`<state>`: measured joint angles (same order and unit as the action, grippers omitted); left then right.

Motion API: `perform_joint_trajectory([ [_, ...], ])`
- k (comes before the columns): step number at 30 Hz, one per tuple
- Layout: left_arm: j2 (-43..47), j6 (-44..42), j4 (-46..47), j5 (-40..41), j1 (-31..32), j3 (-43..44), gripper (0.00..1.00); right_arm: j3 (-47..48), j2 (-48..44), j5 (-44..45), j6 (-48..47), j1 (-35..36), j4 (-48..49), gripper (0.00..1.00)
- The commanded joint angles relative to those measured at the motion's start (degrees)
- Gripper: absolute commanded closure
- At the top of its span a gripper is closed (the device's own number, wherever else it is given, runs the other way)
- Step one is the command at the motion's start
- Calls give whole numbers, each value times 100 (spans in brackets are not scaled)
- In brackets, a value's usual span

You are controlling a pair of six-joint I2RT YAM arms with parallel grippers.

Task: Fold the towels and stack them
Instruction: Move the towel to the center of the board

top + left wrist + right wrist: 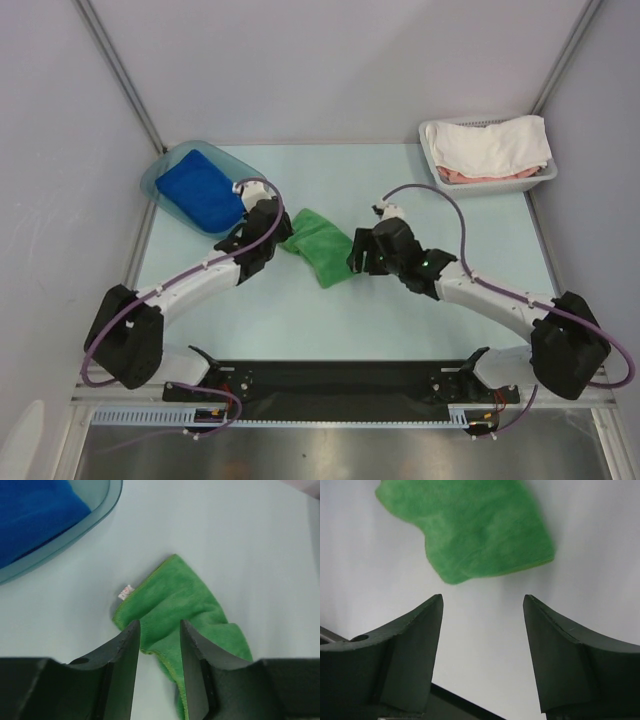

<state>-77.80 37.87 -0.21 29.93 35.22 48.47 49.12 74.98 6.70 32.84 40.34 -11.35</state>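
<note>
A green towel (318, 247) lies crumpled and partly folded on the pale table between my two arms. My left gripper (283, 237) hovers over its left end. In the left wrist view the left gripper (159, 625) stands open, and the green towel (180, 595), with a small white tag, lies on the table under and between the fingers. My right gripper (358, 256) sits just off the towel's right end. Seen from the right wrist, that gripper (482, 600) is open over bare table, with the green towel (475, 530) just beyond its tips. A folded blue towel (200, 190) rests in a tray.
The translucent teal tray (150, 180) holding the blue towel stands at the back left, close to my left wrist, and its rim (102, 512) shows in the left wrist view. At the back right, a white basket (440, 170) holds a white cloth and a pinkish item.
</note>
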Motion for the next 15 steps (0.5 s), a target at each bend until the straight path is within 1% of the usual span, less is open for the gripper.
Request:
perform_joint_trajectory([
  [1,-288,239,-419,-689,-357,207,57,88,357,841,231,781,178,30],
  [3,-454,248,-358,-1022,-559,128,56,141,630,764,275,931,308,30],
  [5,-552,195,-226,-1129,-648,84,54,159,955,824,302,1195,580,30],
  [7,-604,134,-68,-1279,-736,-4,53,290,1202,1017,276,1466,661,30],
  [9,-614,124,-6,-1358,-797,-91,53,615,1650,1288,214,1634,600,30],
  [11,-649,116,-6,-1446,-824,-118,52,895,1958,1395,214,1775,477,32],
  [15,-640,98,232,-1569,-850,-258,53,1081,2511,1834,144,1837,538,34],
])
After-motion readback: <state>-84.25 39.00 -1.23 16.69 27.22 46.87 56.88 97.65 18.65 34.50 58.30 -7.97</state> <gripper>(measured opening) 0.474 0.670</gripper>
